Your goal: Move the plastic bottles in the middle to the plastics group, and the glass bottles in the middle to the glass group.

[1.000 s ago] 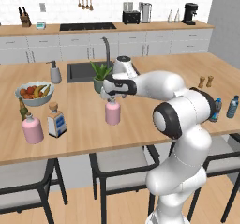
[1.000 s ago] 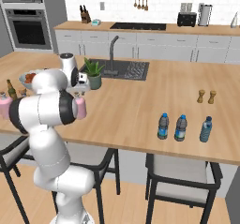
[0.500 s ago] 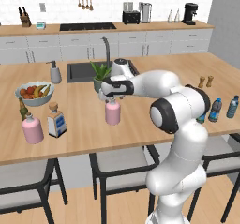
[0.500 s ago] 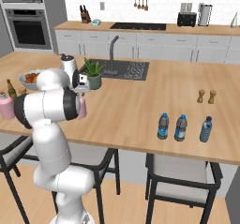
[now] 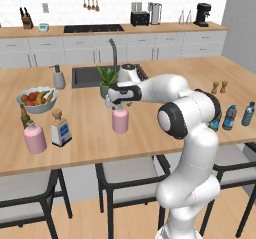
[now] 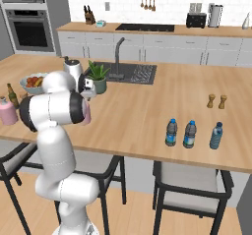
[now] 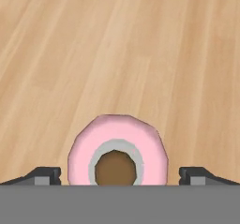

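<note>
The gripper is positioned directly above the round pink bottle, which stands upright on the wooden counter. In the hand view, the gripper has its jaws spread wide, one fingertip to each side of the pink bottle, with clear gaps between tips and bottle shoulder; nothing is gripped. The bottle's neck faces the camera, between the two tips.

Well off to one side of the gripper, near the counter's front edge, stand the flat square bottle with tan stopper, the stout pink bottle and, just behind it, the thin dark bottle. A fruit bowl sits beyond these. Just beyond the gripper is a potted plant beside the sink.

Far to the opposite side of the gripper, three small water bottles with blue labels stand in a row near the counter's front edge, with two small wooden shakers behind them
</note>
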Motion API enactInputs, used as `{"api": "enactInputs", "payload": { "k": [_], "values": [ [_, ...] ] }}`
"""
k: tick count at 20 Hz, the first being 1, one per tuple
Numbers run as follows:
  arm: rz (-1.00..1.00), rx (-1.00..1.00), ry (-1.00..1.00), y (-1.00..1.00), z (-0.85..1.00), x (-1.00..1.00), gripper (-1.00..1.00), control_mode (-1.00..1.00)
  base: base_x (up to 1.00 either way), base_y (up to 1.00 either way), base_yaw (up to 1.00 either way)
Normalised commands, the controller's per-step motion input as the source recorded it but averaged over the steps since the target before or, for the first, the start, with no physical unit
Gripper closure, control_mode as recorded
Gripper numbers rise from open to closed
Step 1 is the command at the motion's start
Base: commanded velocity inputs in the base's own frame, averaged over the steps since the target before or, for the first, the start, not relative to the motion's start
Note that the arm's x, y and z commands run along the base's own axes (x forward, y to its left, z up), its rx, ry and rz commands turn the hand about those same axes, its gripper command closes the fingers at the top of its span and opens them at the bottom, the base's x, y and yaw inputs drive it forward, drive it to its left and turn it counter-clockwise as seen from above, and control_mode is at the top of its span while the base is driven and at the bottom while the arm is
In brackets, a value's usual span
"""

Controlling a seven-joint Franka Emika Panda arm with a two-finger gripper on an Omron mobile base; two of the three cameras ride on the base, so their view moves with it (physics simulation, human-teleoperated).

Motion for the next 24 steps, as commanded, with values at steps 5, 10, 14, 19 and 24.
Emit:
{"api": "enactInputs", "payload": {
  "k": [5,10,14,19,24],
  "values": [
    [0.00,0.00,0.00,0.03,-0.01,0.11,-1.00,-1.00,0.00,0.00,0.00],
    [0.00,0.00,0.00,0.06,0.00,-0.06,-1.00,-1.00,0.00,0.00,0.00],
    [0.00,0.00,0.00,0.00,0.00,-0.13,-1.00,-1.00,0.00,0.00,0.00],
    [0.00,0.00,0.00,0.00,-0.08,-0.02,-1.00,-1.00,0.00,0.00,0.00],
    [0.00,0.00,0.00,0.00,-0.22,0.11,-1.00,-1.00,0.00,0.00,0.00]
  ]
}}
